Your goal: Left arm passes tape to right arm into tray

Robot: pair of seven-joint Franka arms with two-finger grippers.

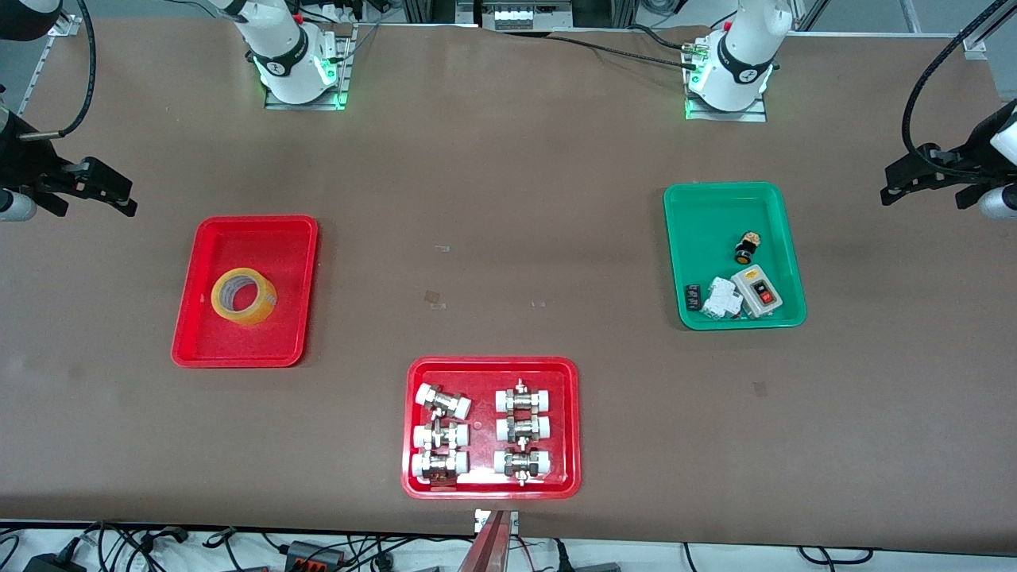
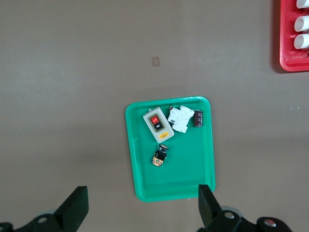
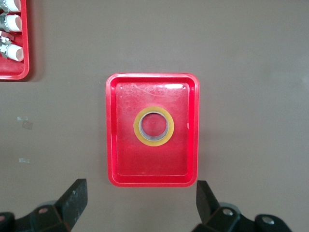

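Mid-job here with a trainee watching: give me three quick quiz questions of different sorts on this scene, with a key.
1. True or false: the tape lies in the red tray toward the right arm's end of the table.
2. Which tray holds the push button? A) green tray B) fittings tray
3. Fill in: the left gripper and right gripper both have their fingers ____.

Key: 1 true; 2 A; 3 open, holding nothing.
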